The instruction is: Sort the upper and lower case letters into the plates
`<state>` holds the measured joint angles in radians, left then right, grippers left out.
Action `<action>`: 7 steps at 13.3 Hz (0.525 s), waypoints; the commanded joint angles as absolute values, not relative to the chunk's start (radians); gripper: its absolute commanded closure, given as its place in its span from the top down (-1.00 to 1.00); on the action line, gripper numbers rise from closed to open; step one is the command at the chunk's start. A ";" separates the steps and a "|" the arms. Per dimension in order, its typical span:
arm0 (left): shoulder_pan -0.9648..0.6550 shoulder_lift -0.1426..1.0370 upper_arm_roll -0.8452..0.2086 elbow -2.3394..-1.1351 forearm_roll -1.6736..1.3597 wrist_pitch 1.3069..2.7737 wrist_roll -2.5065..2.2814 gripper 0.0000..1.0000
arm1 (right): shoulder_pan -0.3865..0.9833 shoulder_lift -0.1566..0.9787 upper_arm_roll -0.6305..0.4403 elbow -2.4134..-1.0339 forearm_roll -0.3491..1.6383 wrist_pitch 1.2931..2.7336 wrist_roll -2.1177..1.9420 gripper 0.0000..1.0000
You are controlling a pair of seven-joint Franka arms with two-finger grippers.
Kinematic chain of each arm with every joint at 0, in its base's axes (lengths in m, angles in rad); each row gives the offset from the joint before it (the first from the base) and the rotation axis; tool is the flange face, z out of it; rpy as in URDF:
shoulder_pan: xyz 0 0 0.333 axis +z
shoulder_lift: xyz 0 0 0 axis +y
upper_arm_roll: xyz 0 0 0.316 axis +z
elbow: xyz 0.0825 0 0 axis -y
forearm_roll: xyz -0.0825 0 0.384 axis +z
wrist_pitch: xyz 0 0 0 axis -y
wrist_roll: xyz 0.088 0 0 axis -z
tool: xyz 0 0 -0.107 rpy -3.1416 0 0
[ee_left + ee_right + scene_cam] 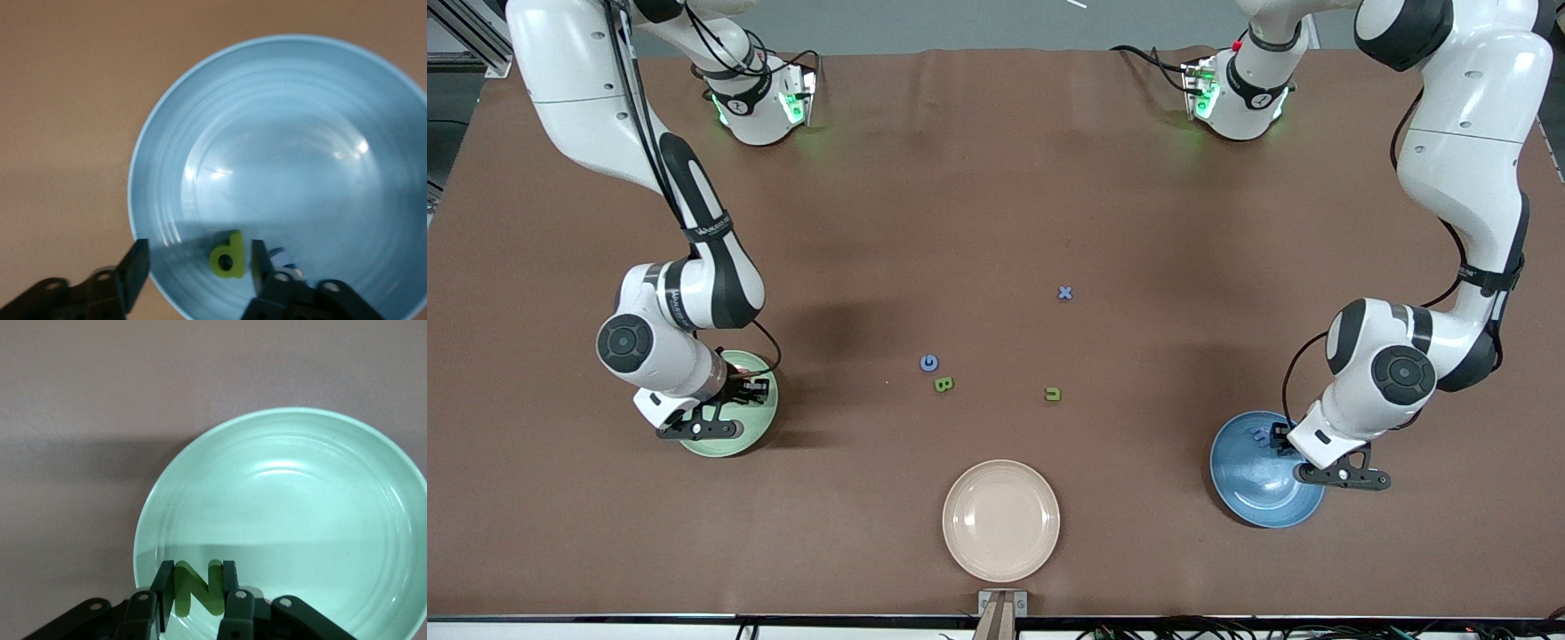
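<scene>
Four letters lying on the brown table (996, 178): blue x (1064, 292), blue G (929, 363), green B (943, 384) touching-close beside G, green u (1053, 394).

1. Right gripper (198, 579): positioned over the mint green plate (300, 487), near its rim. Fingers closed onto the green N (197, 587), held upright between the pads.
   - Lower toward the plate floor before release; avoid dropping from height, as so light a piece would probably bounce on the glossy surface.
   - Shift inward from the rim so as to land the letter on the flat centre.
   - Open slowly and lift straight up, checking for sticking to a pad.

2. Left gripper (198, 263): positioned over the blue plate (280, 133), fingers spread wide, gripping nothing. Green p (227, 255) apparently resting in the plate, close against one finger; a blue letter (283, 257) beside it, partly hidden.
   - Retract vertically, without any sideways sweep, to avoid flicking p over the rim.

3. Leave the beige plate (1000, 520) unused.

4. Remaining allocation, as judged: G and B to the mint plate, x and u to the blue.
</scene>
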<state>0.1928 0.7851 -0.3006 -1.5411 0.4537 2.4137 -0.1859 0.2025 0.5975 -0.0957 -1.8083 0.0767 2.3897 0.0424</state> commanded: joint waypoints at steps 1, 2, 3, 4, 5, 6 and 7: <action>0.172 0.742 -0.342 -1.554 0.442 2.357 -0.266 1.00 | 0.163 0.578 -0.078 -1.819 0.069 2.390 -0.017 0.98; 0.170 0.739 -0.379 -1.554 0.442 2.327 -0.334 1.00 | 0.160 0.575 -0.078 -1.815 0.069 2.390 -0.014 1.00; 0.169 0.741 -0.418 -1.554 0.442 2.309 -0.424 1.00 | 0.166 0.569 -0.077 -1.813 0.074 2.387 -0.002 1.00; 0.161 0.742 -0.448 -1.554 0.442 2.298 -0.511 1.00 | 0.175 0.566 -0.071 -1.812 0.081 2.370 0.038 1.00; 0.137 0.744 -0.465 -1.555 0.442 2.298 -0.600 1.00 | 0.201 0.565 -0.063 -1.807 0.081 2.344 0.116 1.00; 0.094 0.749 -0.466 -1.555 0.443 2.298 -0.700 1.00 | 0.251 0.565 -0.058 -1.806 0.081 2.345 0.211 1.00; 0.042 0.755 -0.466 -1.551 0.443 2.298 -0.783 1.00 | 0.314 0.568 -0.058 -1.804 0.081 2.356 0.313 1.00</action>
<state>0.1137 0.7626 -0.4708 -1.5445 0.4497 2.3111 -0.6461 0.2146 0.5851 -0.0627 -1.7938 0.0793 2.3601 0.1503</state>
